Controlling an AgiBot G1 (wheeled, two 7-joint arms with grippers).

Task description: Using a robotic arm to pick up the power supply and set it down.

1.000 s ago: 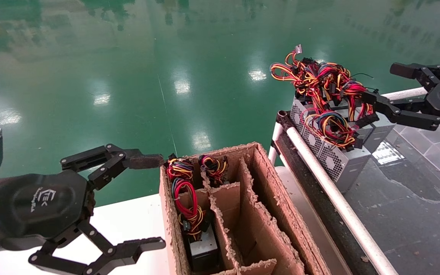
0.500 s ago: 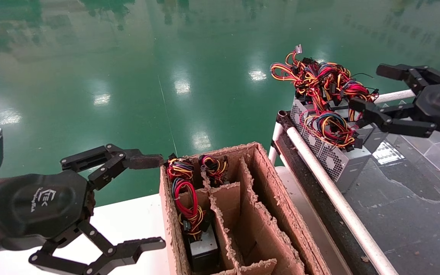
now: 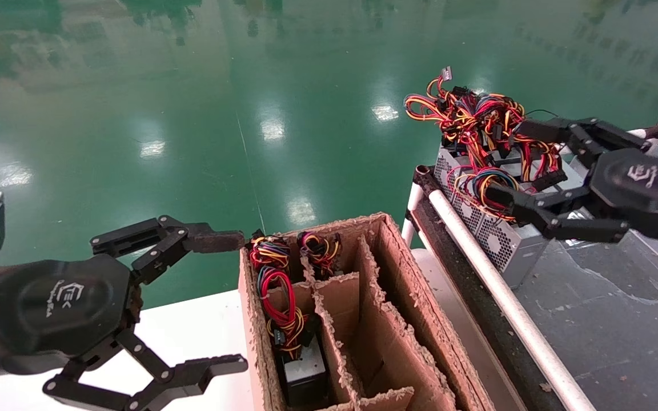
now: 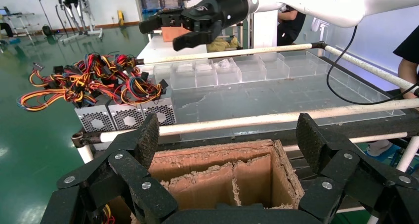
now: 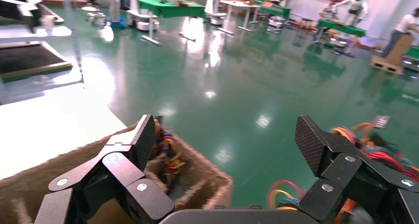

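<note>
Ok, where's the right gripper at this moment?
In the head view the right gripper hangs open at the right, over the wire mass on the grey power supplies, beside the white rail.

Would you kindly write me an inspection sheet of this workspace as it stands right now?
Surface: dark wet-looking tray behind a white rail; white tabletop beside the cardboard box.
Job's things: grey power supplies side by side at the tray's corner; none lifted.
Clutter: divided cardboard box holding one unit and wire bundles; other slots empty.
Grippers: right gripper open, spread over the wire mass; left gripper open, idle beside the box.
Cables: red, yellow, blue tangle heaped on the supplies.
Surroundings: glossy green floor; clear bins, people and benches beyond.
</note>
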